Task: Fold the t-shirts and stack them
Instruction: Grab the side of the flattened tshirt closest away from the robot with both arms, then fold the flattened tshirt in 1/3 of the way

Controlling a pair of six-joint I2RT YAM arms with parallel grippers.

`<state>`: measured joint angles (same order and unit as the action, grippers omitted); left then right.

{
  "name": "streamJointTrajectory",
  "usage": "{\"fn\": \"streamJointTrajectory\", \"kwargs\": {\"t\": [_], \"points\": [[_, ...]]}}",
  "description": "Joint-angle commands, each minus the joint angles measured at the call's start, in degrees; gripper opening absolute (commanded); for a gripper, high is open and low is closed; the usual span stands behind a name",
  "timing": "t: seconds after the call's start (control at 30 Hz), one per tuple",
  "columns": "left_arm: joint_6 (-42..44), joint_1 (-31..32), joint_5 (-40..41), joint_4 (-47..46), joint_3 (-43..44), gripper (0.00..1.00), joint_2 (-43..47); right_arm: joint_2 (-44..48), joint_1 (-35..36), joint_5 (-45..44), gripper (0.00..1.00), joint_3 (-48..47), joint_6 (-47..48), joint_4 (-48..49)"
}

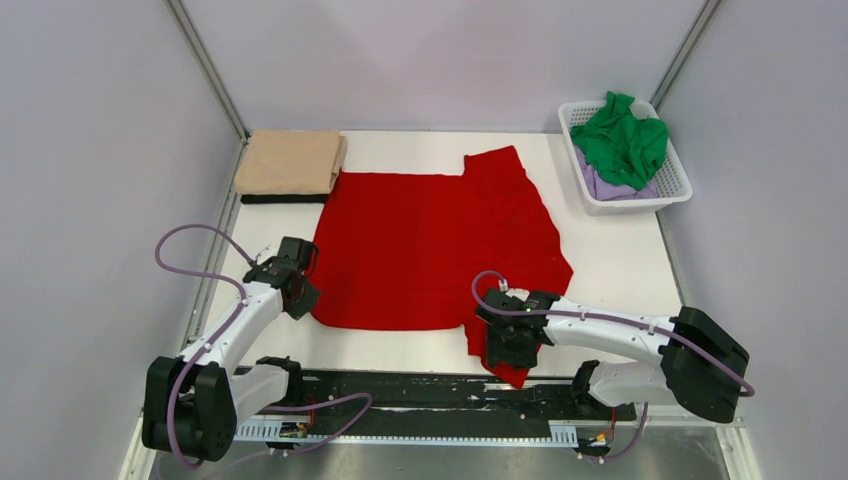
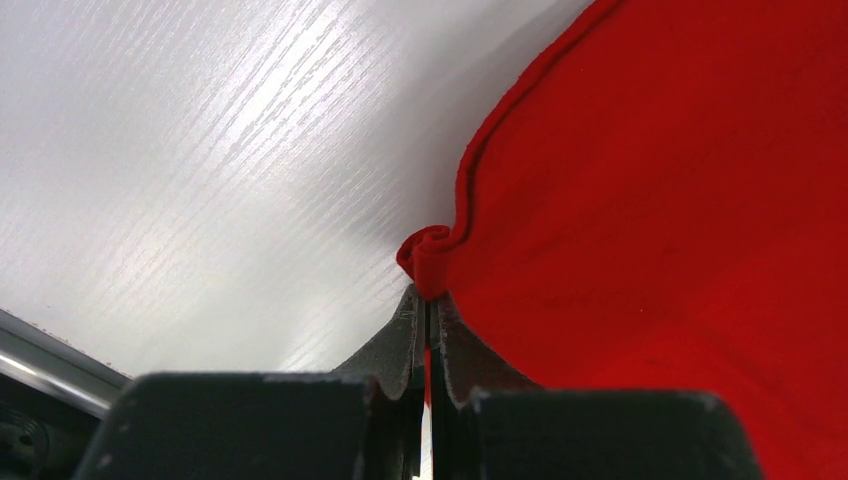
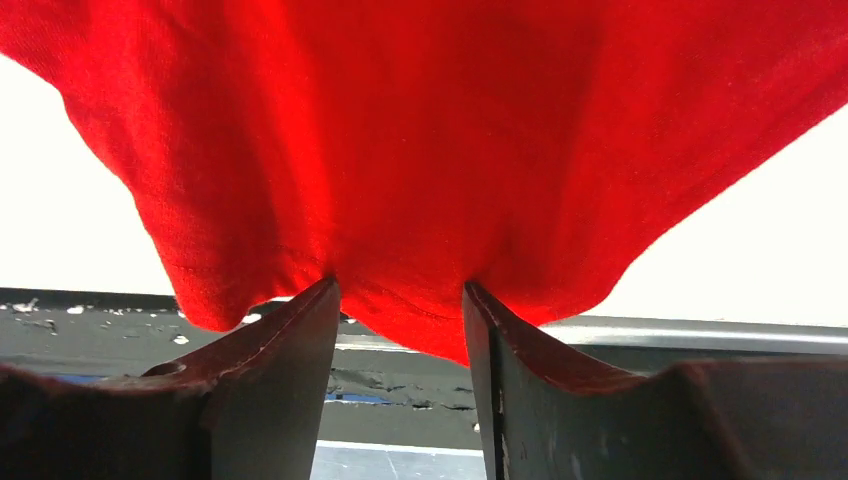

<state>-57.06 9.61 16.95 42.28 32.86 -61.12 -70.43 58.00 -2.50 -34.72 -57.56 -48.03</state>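
Note:
A bright red t-shirt lies spread on the white table, one sleeve pointing to the back. My left gripper is at its left edge and shut on a pinched fold of the hem. My right gripper is over the shirt's near right corner, jaws apart, with the red cloth sagging between the fingertips. A folded tan-beige t-shirt sits at the back left. A crumpled green t-shirt lies on a pale lilac one in the basket.
The white lattice basket stands at the back right. A dark strip shows under the tan shirt's near edge. The black rail runs along the table's near edge, just below the red corner.

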Motion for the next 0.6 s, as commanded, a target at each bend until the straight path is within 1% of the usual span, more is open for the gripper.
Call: {"fn": "streamJointTrajectory", "kwargs": {"t": [0.0,0.07,0.17,0.23,0.37,0.57], "points": [[0.55,-0.11,1.08,0.67,-0.44,0.00,0.24,-2.23,0.19,-3.66,0.51,1.06,-4.53,3.18],[0.50,-0.11,1.03,0.74,-0.37,0.00,-0.12,-3.31,0.19,-4.31,0.47,1.37,-5.23,3.33],[0.46,-0.11,1.00,0.99,-0.11,0.00,-0.38,-4.38,0.19,-4.91,0.32,1.43,-5.43,3.47],[0.46,-0.11,0.84,1.30,0.10,0.00,-0.25,-4.04,0.19,-5.75,0.20,0.99,-5.58,3.15],[0.84,-0.11,0.85,2.24,0.96,0.00,0.51,-0.05,0.10,-10.36,0.01,-2.00,-5.71,-0.14],[1.40,-0.11,-0.49,3.22,3.18,0.00,1.95,6.78,-2.50,-15.26,0.00,-6.67,-0.66,-1.96]]}}
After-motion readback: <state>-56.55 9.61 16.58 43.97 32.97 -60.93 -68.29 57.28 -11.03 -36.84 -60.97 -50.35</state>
